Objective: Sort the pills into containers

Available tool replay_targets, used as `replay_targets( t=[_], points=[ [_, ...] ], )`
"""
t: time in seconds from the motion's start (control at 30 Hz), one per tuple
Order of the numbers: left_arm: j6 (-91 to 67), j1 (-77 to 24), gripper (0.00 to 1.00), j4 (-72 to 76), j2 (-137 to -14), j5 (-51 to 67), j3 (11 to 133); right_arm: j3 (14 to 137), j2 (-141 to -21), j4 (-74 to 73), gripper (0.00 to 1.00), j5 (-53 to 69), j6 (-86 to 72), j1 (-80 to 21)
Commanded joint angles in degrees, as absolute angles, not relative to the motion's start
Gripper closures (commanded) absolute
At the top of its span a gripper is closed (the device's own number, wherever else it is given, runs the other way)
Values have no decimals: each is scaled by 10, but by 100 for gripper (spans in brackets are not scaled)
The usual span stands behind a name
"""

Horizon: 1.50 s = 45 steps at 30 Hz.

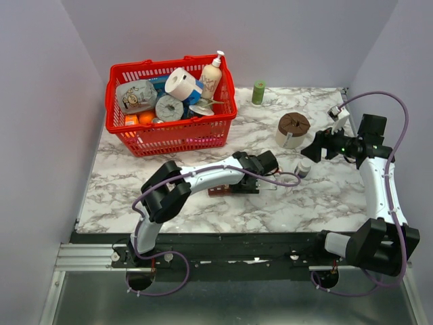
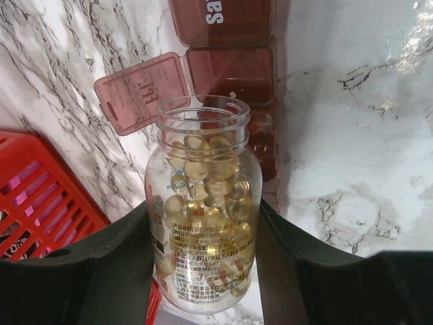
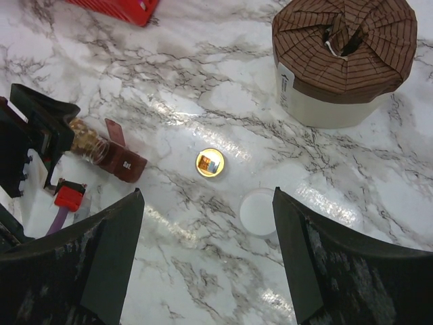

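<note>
My left gripper (image 2: 204,211) is shut on a small clear yellowish bottle (image 2: 203,274) with its mouth open, full of amber pills (image 2: 206,177). The bottle's mouth is tilted over the maroon pill organizer (image 2: 230,71), above a compartment whose lid (image 2: 139,91) stands open. In the top view the left gripper (image 1: 265,164) is mid-table, with the organizer (image 1: 220,191) just under the arm. My right gripper (image 3: 207,196) is open and empty above the table. It hovers near the white cap of a dark bottle (image 3: 258,212). The organizer also shows in the right wrist view (image 3: 127,162).
A red basket (image 1: 172,139) of goods stands at the back left. A brown-topped roll (image 1: 293,128) and a green cylinder (image 1: 258,93) stand at the back. The white-capped bottle (image 1: 304,167) stands right of the left gripper. A small round yellow lid (image 3: 210,163) lies on the marble.
</note>
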State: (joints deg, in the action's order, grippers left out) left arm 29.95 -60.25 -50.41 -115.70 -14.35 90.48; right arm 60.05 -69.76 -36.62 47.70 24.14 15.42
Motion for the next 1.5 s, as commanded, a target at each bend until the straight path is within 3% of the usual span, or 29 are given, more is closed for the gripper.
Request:
replay_targets(
  t=[0.0,1.47],
  points=[
    [303,-613,100,-522,-1164,-187,918,601,-705,-378,14,502,254,162],
    [335,-644,100,-521,-1183,-236,908,601,-704,-387,14,523,259,175]
  ],
)
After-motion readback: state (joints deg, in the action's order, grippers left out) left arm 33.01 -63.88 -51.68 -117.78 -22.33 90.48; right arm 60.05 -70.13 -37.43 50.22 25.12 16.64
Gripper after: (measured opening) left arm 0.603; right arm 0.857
